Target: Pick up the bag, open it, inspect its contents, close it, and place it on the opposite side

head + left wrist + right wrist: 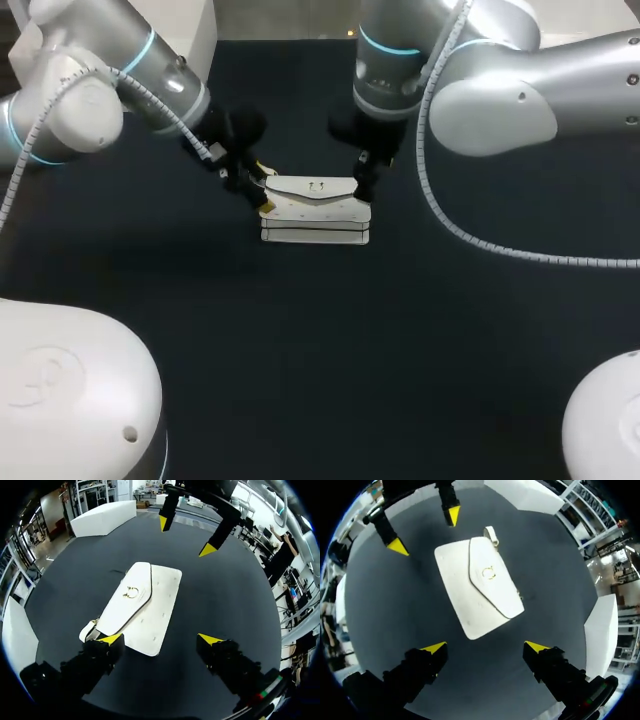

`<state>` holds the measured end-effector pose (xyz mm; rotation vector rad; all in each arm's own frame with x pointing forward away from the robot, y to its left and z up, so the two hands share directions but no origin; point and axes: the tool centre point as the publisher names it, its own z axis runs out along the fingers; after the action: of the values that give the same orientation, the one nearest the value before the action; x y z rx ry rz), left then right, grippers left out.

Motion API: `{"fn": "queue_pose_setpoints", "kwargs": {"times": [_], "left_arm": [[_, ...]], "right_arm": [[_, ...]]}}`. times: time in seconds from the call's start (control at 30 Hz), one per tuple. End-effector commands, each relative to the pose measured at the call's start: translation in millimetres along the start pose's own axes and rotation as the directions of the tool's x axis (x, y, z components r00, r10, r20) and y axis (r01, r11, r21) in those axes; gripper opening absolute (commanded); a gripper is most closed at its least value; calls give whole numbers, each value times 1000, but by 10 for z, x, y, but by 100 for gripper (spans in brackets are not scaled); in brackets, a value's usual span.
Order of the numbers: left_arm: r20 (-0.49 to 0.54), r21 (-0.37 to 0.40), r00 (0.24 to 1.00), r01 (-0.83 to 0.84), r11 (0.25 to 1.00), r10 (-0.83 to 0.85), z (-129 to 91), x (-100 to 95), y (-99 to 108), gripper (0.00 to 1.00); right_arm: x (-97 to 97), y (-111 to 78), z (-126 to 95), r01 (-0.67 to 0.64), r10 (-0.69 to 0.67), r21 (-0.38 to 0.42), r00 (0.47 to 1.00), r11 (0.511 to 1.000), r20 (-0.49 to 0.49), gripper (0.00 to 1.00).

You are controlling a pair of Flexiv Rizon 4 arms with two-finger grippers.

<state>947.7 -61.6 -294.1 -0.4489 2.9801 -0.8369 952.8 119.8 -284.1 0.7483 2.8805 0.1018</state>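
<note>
The fingers of our left gripper (160, 639) are spread wide with nothing gripped between them, and those of our right gripper (485, 647) are spread the same way, also holding nothing.

The white bag (315, 210) lies flat on the dark table (300, 350), near its middle, with its flap (492, 580) folded shut. A small metal ring clasp (131, 592) sits on the flap. In the head view our left arm comes down at the bag's left end and our right arm at its right end, so the bag lies between our two grippers.

In the left wrist view one of our yellow tips is just beside the small strap tab (89, 629) at the bag's corner; we cannot tell whether it touches. The other tip is over bare table, apart from the bag's long edge.

In the right wrist view the bag lies ahead of our right fingers and neither tip touches it. The left gripper shows on the bag's far side, one tip close to the strap tab.
</note>
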Motion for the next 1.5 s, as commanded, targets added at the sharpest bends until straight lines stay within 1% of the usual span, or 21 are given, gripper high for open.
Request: {"fn": "queue_pose_setpoints", "kwargs": {"times": [0.03, 0.1, 0.17, 0.3, 0.37, 0.4, 0.5, 0.53, 0.57, 0.6, 0.63, 0.67, 0.7, 0.77, 0.83, 0.87, 0.9, 1.1, 1.17, 1.3, 1.5], "left_arm": [[82, 2, 960, 270, 963, -269, -22, 61, -36, 100], [105, 17, 930, 352, 936, -352, -59, 70, -53, 100], [98, 38, 899, 425, 904, -427, -110, 84, -66, 100], [105, 87, 812, 568, 819, -574, -178, 87, -56, 100], [66, 114, 757, 642, 758, -651, -199, 47, -34, 100], [68, 129, 722, 678, 723, -689, -206, 32, -21, 100], [-8, 146, 625, 773, 618, -780, -218, -34, 37, 100], [-29, 152, 590, 801, 579, -807, -213, -56, 56, 100], [-43, 176, 549, 827, 535, -835, -215, -74, 85, 100], [-55, 187, 521, 843, 504, -852, -211, -90, 107, 100], [-82, 187, 503, 855, 483, -860, -212, -96, 132, 100], [-88, 196, 485, 865, 462, -870, -210, -106, 149, 100], [-102, 191, 460, 879, 436, -882, -203, -118, 169, 100], [-127, 195, 433, 893, 406, -892, -184, -146, 190, 100], [-163, 177, 405, 909, 377, -900, -151, -179, 205, 100], [-170, 181, 379, 919, 349, -910, -133, -204, 217, 100], [-189, 169, 363, 927, 334, -912, -115, -231, 225, 100], [-282, 129, 204, 976, 174, -937, -19, -382, 309, 100], [-304, 126, 172, 982, 140, -937, 3, -413, 330, 100], [-341, 101, 144, 988, 116, -929, 65, -474, 338, 100], [-386, 72, 90, 995, 68, -918, 144, -554, 323, 100]], "right_arm": [[-104, 105, -62, -264, 277, 116, 953, 957, -118, 100], [-135, 85, -75, -350, 370, 140, 915, 926, -160, 100], [-163, 59, -80, -431, 455, 157, 871, 889, -184, 100], [-210, -4, -82, -543, 570, 173, 783, 822, -250, 100], [-233, -44, -70, -601, 623, 171, 732, 781, -274, 100], [-243, -68, -64, -617, 636, 165, 713, 769, -295, 100], [-274, -133, -25, -689, 695, 161, 633, 706, -341, 100], [-283, -150, -5, -715, 719, 161, 610, 681, -333, 100], [-284, -162, 15, -739, 740, 150, 591, 656, -322, 100], [-285, -178, 32, -751, 746, 150, 568, 643, -348, 100], [-289, -191, 45, -762, 754, 148, 555, 630, -351, 100], [-290, -202, 56, -791, 777, 132, 532, 598, -335, 100], [-289, -213, 67, -795, 778, 133, 519, 591, -356, 100], [-303, -235, 81, -829, 801, 125, 473, 546, -366, 100], [-316, -248, 97, -846, 806, 124, 434, 518, -403, 100], [-323, -250, 103, -860, 815, 119, 415, 497, -405, 100], [-329, -247, 113, -866, 817, 116, 402, 486, -414, 100], [-401, -191, 221, -899, 832, 138, 315, 416, -457, 100], [-435, -174, 258, -901, 825, 151, 292, 408, -484, 100], [-490, -131, 325, -914, 825, 168, 240, 369, -511, 100], [-529, -42, 390, -916, 820, 194, 200, 350, -537, 100]]}}
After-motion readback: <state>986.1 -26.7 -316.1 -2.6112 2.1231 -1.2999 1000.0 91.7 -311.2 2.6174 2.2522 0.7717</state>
